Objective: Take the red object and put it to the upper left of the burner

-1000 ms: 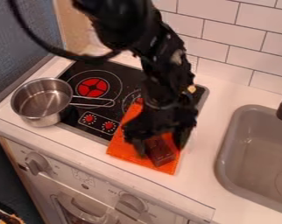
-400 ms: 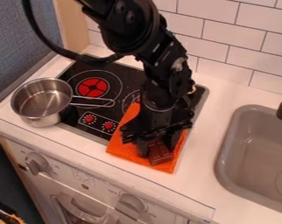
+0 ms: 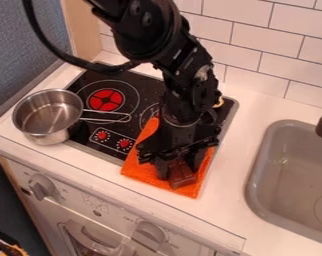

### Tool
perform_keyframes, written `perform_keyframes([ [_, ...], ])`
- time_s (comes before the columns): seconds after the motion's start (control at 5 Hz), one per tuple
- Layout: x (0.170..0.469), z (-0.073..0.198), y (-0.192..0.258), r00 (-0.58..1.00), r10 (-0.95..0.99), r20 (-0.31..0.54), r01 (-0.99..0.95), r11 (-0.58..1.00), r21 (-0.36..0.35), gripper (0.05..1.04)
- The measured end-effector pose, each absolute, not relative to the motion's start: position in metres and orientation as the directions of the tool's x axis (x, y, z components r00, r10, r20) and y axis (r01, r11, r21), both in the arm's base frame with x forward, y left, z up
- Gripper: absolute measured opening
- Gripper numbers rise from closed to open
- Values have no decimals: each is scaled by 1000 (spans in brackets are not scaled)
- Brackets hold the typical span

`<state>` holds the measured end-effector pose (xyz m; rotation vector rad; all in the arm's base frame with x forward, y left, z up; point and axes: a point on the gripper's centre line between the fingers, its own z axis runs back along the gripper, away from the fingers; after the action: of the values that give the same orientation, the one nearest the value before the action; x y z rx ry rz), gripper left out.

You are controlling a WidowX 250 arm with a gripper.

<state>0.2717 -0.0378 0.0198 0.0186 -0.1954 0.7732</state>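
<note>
The black gripper (image 3: 180, 165) hangs low over an orange cloth (image 3: 143, 169) at the right front of the stove. Between its two fingers, which press against either side, is a dark red block (image 3: 182, 177); the block's upper part is hidden by the gripper. The block is at the cloth level, near the front right of the cloth. Up and to the left, the burner (image 3: 105, 100) shows a red centre inside white rings on the black stove top.
A steel pot (image 3: 46, 116) stands at the stove's left edge, its handle (image 3: 107, 116) pointing right just below the burner. Red knobs (image 3: 124, 143) are printed or set at the stove front. The grey sink (image 3: 290, 175) lies to the right, below a tiled wall.
The gripper's fingers have come closer together around the block since the earliest frame. The block and the cloth's front edge have shifted very slightly; the pot has stayed put.
</note>
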Motion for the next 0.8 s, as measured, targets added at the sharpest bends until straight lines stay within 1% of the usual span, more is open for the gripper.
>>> perform_keyframes([
  [0.2,275,35,-28,675,710,202,-712,698,-75,623],
  [0.4,284,52,-23,643,730,232,-725,678,-122,623],
  [0.6,300,69,-22,619,747,242,-733,660,-163,623],
  [0.8,318,88,-5,558,789,258,-766,609,-206,623],
])
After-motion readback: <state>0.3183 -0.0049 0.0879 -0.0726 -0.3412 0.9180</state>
